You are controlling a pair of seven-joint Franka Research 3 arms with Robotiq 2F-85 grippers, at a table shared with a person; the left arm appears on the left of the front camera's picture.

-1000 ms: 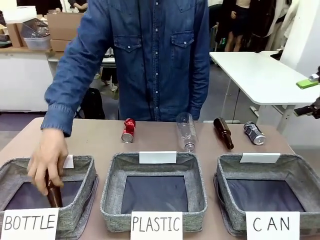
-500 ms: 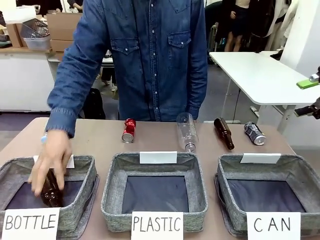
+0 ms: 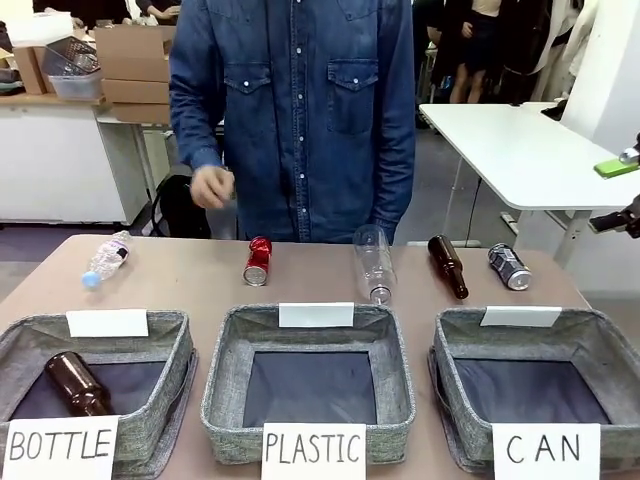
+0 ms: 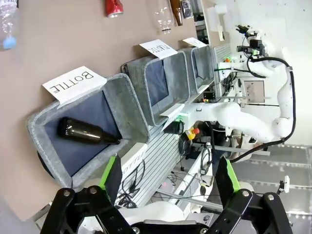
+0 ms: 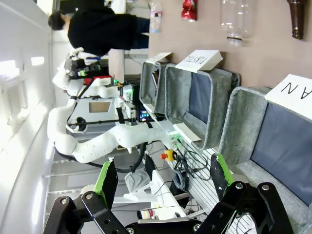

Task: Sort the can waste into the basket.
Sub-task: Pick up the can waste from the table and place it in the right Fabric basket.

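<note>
In the front view, the square grey woven basket with the white "CAN" sign (image 3: 600,345) sat on the table. The dark grey metal can with silver ends (image 3: 509,267) lay on its side just behind that basket, not in it. The red dented metal can (image 3: 258,261) was well to the left of that basket, also out on the table. A brown glass bottle (image 3: 447,265) lay just behind the basket's back left corner. The person's hand (image 3: 212,187) was up in the air, far behind the basket and to its left, too blurry to tell if it was spread or pressed together. In the left wrist view, the left gripper (image 4: 169,173) had its fingers spread wide with nothing between them, and the red can (image 4: 113,7) showed at the top edge. In the right wrist view, the right gripper (image 5: 163,173) also had its fingers spread wide and bare, near the "CAN" basket (image 5: 243,126), with the red can (image 5: 189,9) far past it.
</note>
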